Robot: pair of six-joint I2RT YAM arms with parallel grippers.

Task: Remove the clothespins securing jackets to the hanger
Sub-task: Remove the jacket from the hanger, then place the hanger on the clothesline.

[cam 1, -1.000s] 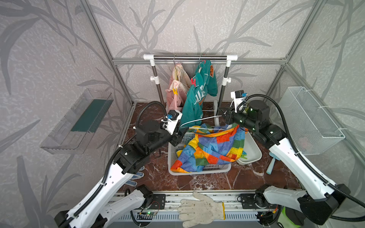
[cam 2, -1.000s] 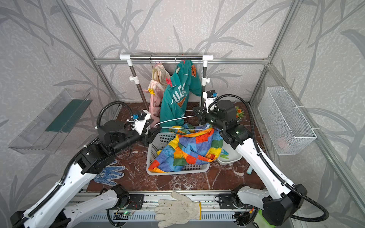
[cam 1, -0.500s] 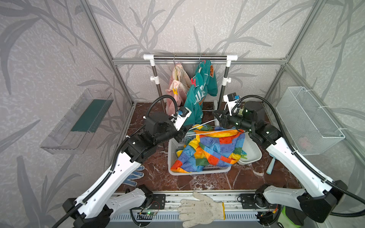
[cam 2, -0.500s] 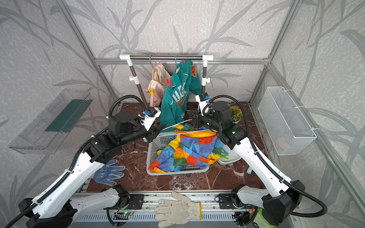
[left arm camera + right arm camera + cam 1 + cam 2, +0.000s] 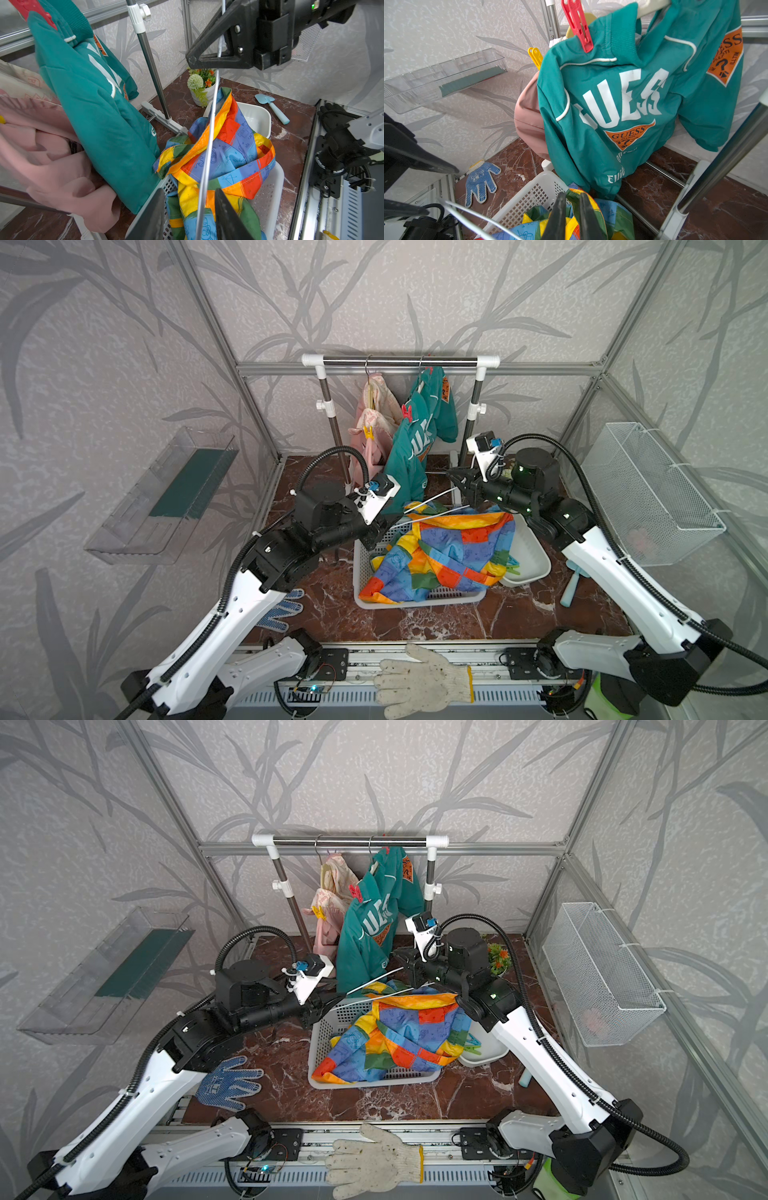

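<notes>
The rainbow jacket point(image 5: 449, 551) sags over a white basket point(image 5: 415, 597), off the white wire hanger point(image 5: 207, 149) above it. My right gripper point(image 5: 572, 195) is shut on the hanger, above the basket's far side. My left gripper point(image 5: 189, 193) is open, with one finger on each side of the hanger wire and neither touching it. On the rail, a red clothespin point(image 5: 578, 25) pins the teal jacket point(image 5: 612, 104) and a yellow clothespin point(image 5: 535, 56) pins the pink jacket point(image 5: 374, 418).
A white bowl point(image 5: 528, 556) holding green clothespins sits right of the basket, with a flower pot point(image 5: 498, 961) behind it. A blue scoop point(image 5: 569, 589) and a blue-dotted glove point(image 5: 282, 610) lie on the floor. A white glove point(image 5: 419, 680) lies on the front rail. A wire basket point(image 5: 648, 493) hangs on the right wall.
My left arm reached forward to the hanger and its jaws narrowed around the wire. My right gripper shifted left and back, carrying the hanger with it.
</notes>
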